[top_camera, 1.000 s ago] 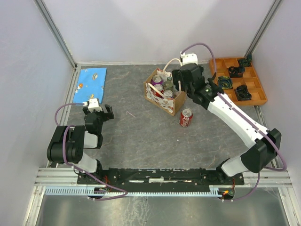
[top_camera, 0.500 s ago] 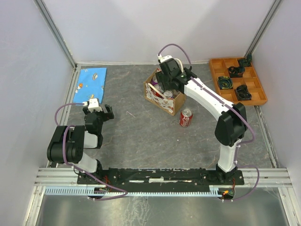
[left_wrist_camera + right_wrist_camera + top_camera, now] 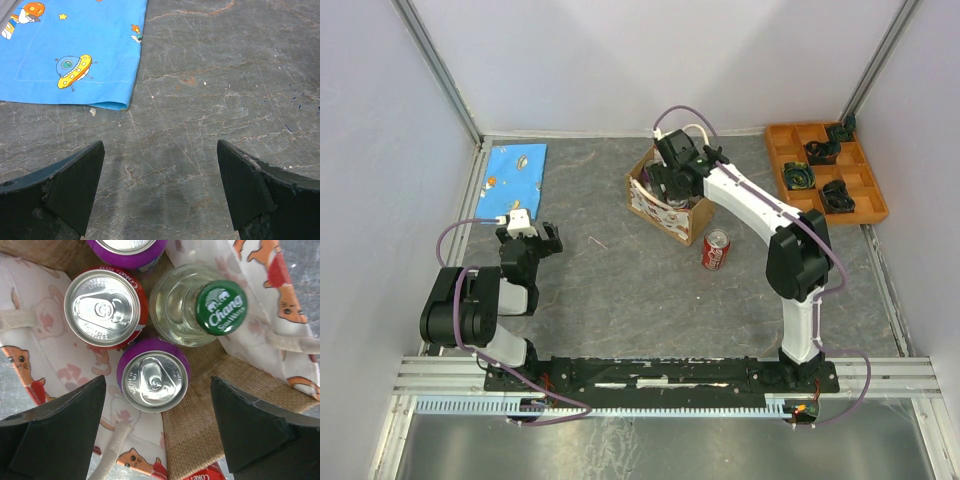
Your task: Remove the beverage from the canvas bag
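Canvas bag [image 3: 200,400], right gripper [image 3: 157,382] spread wide above it (purple can [image 3: 154,374] centred)

From my station I see a dark grey, stone-patterned tabletop [image 3: 620,300] with pale veins, boxed in by plain pale lavender walls [image 3: 620,60] at the back and both sides. Aluminium posts [image 3: 439,70] run up the rear corners. A slotted metal rail [image 3: 660,372] spans the near edge; below it lies what may be brushed sheet metal [image 3: 650,445]. The light is even and soft.
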Robot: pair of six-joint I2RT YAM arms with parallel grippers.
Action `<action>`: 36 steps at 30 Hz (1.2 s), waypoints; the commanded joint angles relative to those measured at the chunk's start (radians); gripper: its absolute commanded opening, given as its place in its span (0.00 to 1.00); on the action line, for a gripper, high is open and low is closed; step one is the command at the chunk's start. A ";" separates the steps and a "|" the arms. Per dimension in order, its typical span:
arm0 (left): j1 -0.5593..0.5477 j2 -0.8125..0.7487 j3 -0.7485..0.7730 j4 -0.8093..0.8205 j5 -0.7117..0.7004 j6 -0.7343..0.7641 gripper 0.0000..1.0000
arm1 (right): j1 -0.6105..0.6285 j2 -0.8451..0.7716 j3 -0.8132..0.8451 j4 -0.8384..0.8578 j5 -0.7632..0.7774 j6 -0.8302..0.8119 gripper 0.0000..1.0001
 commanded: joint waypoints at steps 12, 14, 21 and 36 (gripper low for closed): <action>-0.005 -0.010 0.021 0.035 -0.024 0.064 0.99 | -0.017 0.129 0.043 -0.012 0.011 0.036 0.86; -0.005 -0.011 0.021 0.035 -0.023 0.064 0.99 | -0.021 0.145 0.043 -0.009 0.008 0.042 0.81; -0.006 -0.010 0.021 0.034 -0.023 0.064 0.99 | -0.024 0.167 0.049 -0.015 0.006 0.049 0.26; -0.005 -0.011 0.021 0.035 -0.023 0.064 0.99 | -0.024 -0.075 0.094 0.106 0.109 -0.058 0.00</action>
